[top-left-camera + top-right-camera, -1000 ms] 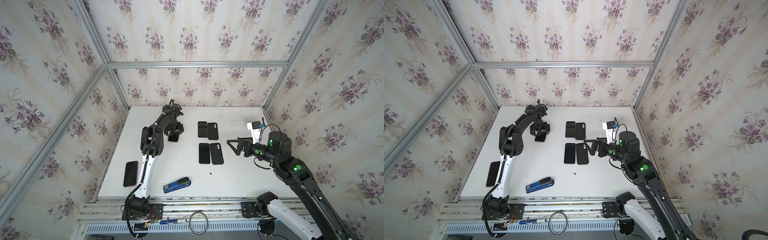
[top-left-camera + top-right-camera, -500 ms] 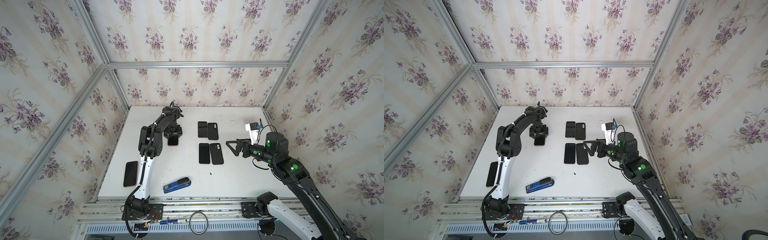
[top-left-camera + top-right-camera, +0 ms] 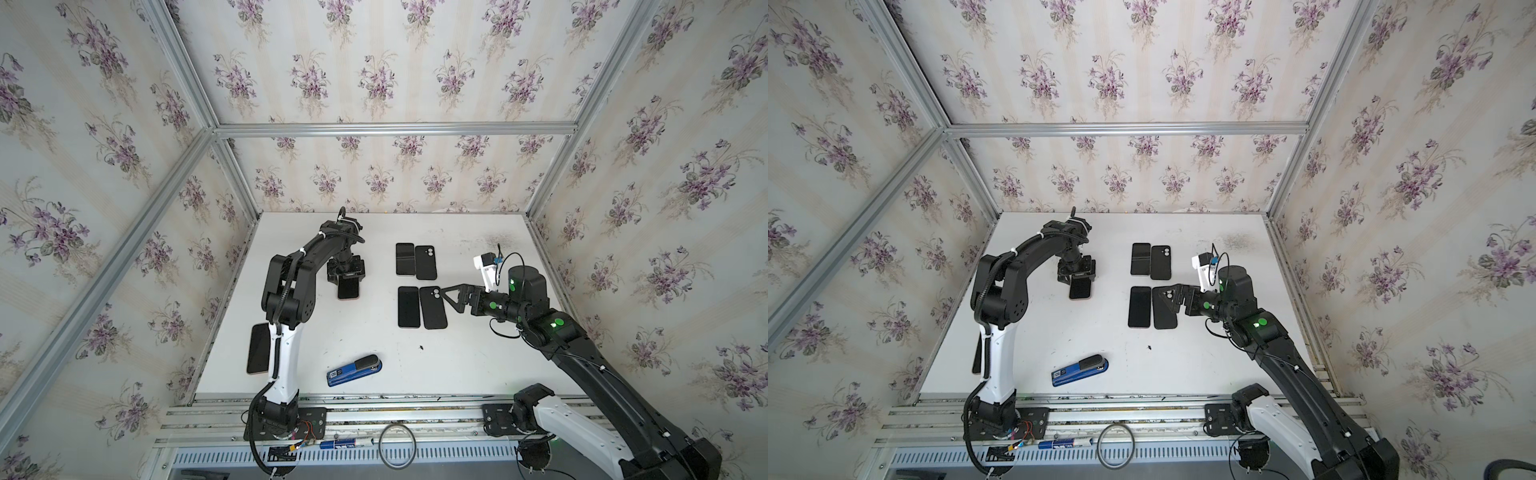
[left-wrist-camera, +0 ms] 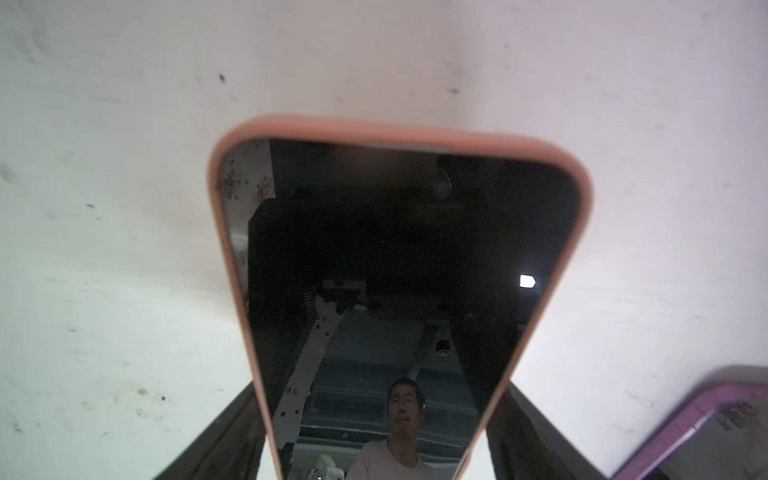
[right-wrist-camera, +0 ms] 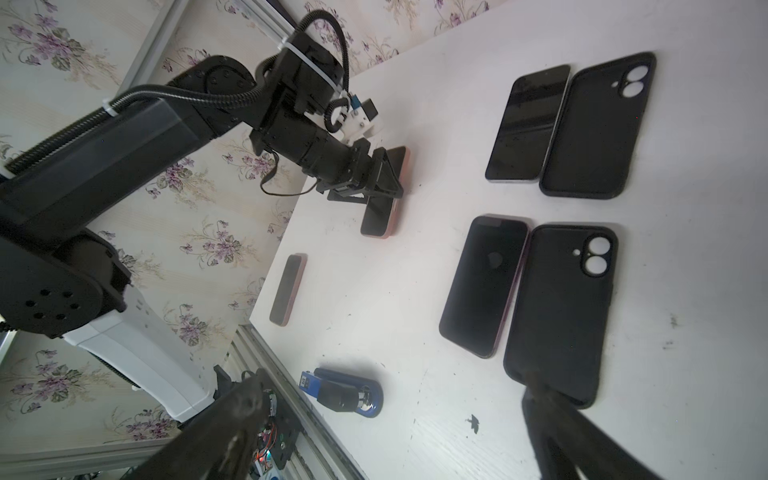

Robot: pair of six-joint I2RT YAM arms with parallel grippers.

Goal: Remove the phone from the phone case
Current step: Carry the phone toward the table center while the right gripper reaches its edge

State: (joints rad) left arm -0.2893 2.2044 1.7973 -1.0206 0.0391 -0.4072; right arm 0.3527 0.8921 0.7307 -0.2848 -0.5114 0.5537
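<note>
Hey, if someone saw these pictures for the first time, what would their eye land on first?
Probably the left pincer gripping a pink-cased phone, left of centre. In the middle lie a bare phone beside an empty black case, and nearer the front a second phone and second case, with the open right pincer pointing at that case. A blue stapler lies by the front edge.

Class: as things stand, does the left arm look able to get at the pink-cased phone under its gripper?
Yes: the left gripper already grips the pink-cased phone, a finger each side, nothing lying over it.
</note>
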